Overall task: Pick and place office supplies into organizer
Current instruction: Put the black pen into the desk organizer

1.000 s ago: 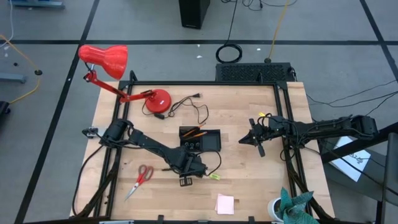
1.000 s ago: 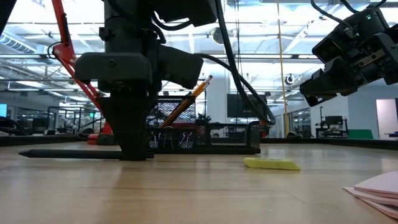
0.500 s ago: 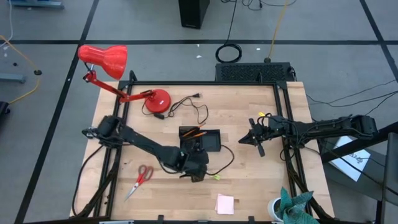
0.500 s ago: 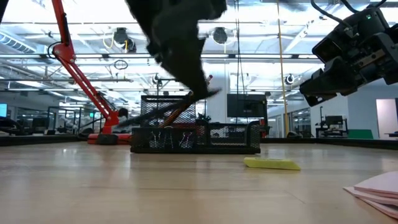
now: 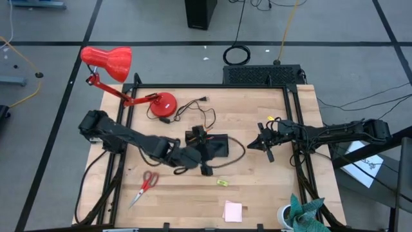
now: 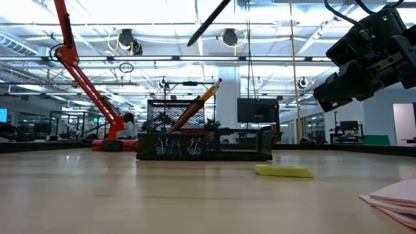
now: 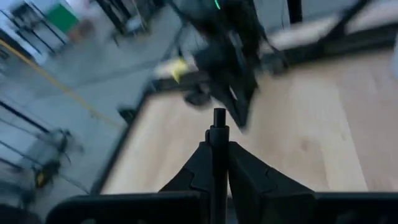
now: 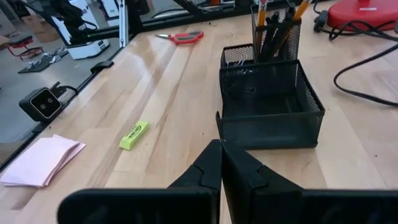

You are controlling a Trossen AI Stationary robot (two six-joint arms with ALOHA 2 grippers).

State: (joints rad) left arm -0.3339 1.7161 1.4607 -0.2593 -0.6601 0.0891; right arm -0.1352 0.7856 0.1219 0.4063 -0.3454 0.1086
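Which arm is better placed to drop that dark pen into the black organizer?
Left. The left gripper grips the dark pen, right at the organizer; the right gripper is shut, empty and farther off.

left end effector (image 5: 205,169) crowds the organizer (image 5: 221,145); lamp cord (image 5: 207,115) behind it, bare wood in front.
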